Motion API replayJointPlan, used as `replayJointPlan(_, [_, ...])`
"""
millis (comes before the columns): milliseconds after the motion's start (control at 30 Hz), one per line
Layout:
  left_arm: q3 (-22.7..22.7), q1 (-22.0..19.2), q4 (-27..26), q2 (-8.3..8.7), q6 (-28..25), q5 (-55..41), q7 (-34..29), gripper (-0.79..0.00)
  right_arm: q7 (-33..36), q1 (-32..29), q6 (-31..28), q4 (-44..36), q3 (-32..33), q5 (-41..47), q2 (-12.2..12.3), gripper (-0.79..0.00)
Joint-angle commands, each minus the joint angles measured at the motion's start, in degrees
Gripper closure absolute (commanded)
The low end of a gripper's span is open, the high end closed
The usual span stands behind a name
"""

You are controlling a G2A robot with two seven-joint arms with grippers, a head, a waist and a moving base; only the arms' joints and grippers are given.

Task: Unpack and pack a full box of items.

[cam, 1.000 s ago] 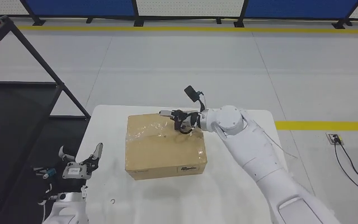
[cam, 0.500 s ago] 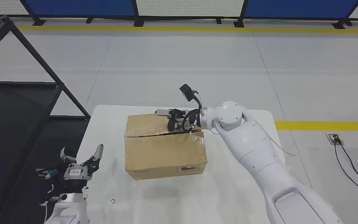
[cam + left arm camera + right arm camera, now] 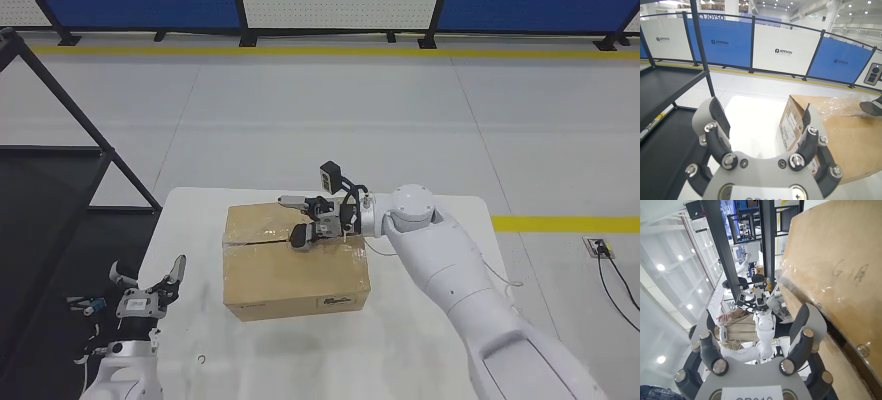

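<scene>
Gaping empty alike, right jaws sit over the box top, left jaws near it.

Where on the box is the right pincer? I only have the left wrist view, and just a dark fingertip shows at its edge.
Observer: In the top view, the right pincer is over the middle of the box top, with one fingertip at the seam between the flaps.
Operator: Is it open or shut?
Observer: Open. The right wrist view shows its fingers spread, holding nothing.
Operator: Is the seam split yet?
Observer: The right wrist view shows a dark gap between the two flaps beside that finger, so they are parted at least there.
</scene>
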Motion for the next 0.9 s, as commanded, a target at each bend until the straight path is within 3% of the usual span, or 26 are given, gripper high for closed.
replayJointPlan(0, [0.1, -0.1, 0.1, 0.03, 0.0, 0.1, -0.1, -0.785, -0.2, 0.1, -1.2, 0.0, -0.1, -0.2, -0.1, -0.785])
replayJointPlan(233, [0.3, -0.3, 0.2, 0.12, -0.1, 0.1, -0.2, -0.785, -0.9, -0.4, -4.6, -1.7, 0.7, -0.8, 0.2, -0.785])
replayJointPlan(500, [0.4, -0.1, 0.1, 0.21, -0.1, 0.1, -0.1, -0.785, -5.3, -2.4, -2.9, -6.7, 1.3, -3.1, 1.0, -0.785])
replayJointPlan(667, [0.3, 0.2, 0.0, 0.27, -0.1, 0.1, 0.0, -0.785, 0.8, -4.5, -4.8, -11.0, 3.7, -1.3, 2.4, -0.785])
replayJointPlan(867, [0.3, 0.3, 0.0, 0.34, -0.1, -0.1, -0.1, -0.785, 1.0, -7.1, -4.0, -16.1, 5.2, -2.9, 3.8, -0.785])
